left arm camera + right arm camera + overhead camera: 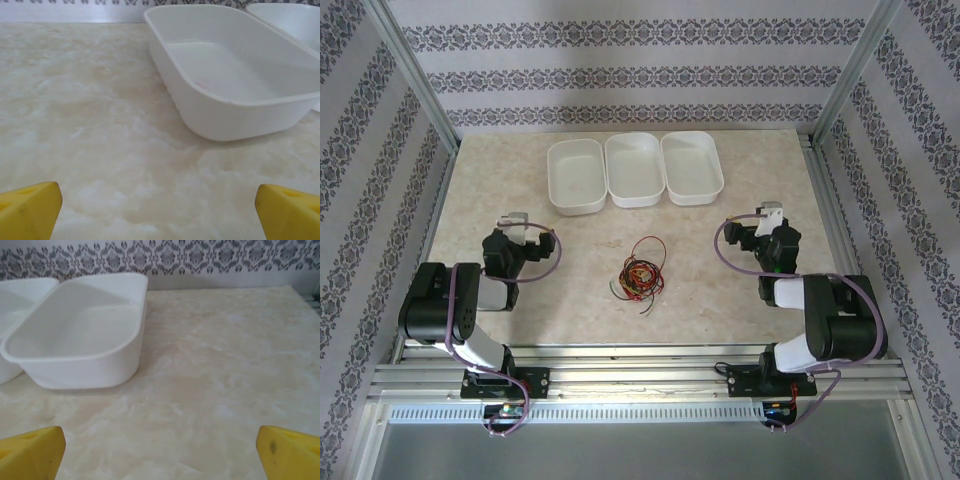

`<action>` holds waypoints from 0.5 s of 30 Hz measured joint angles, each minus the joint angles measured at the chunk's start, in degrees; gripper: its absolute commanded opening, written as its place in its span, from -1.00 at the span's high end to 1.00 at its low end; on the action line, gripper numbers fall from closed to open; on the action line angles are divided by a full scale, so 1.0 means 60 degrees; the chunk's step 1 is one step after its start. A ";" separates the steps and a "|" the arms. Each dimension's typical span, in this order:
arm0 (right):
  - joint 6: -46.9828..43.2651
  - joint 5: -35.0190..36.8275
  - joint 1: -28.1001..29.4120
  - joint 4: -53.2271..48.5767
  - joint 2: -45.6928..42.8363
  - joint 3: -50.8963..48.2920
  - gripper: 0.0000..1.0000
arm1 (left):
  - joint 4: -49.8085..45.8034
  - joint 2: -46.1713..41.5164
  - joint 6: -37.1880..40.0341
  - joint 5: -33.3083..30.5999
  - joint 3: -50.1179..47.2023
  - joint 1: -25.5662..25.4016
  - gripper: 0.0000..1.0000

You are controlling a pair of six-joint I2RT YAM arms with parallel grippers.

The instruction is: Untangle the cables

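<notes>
Table [740, 250]: smooth marble-look top (faint sheen); trays [633, 170]: glossy white plastic.

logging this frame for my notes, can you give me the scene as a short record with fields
cables: one tangled bundle, red, black, yellow-green, on the table between the arms, untouched
trays: three white, empty, in a row at the far side
left gripper: open, facing the left tray
right gripper: open, facing the right tray

Three white trays [636, 170] sit side by side on the marble table [570, 290].
</notes>
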 measured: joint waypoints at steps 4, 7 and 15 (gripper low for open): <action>0.0011 0.0211 0.0000 -0.0415 -0.0732 0.0000 -0.96 | -0.0135 -0.1111 -0.0135 -0.0466 -0.0546 0.0033 -0.99; 0.0087 0.0528 0.0004 -0.0947 -0.1435 0.0000 -0.96 | -0.0787 -0.2375 -0.0255 -0.0685 -0.0339 0.0033 -0.99; 0.0987 0.1402 0.0208 -0.4022 -0.3796 0.0925 -0.96 | -0.3293 -0.5431 -0.0998 -0.0885 0.0302 0.0029 -0.99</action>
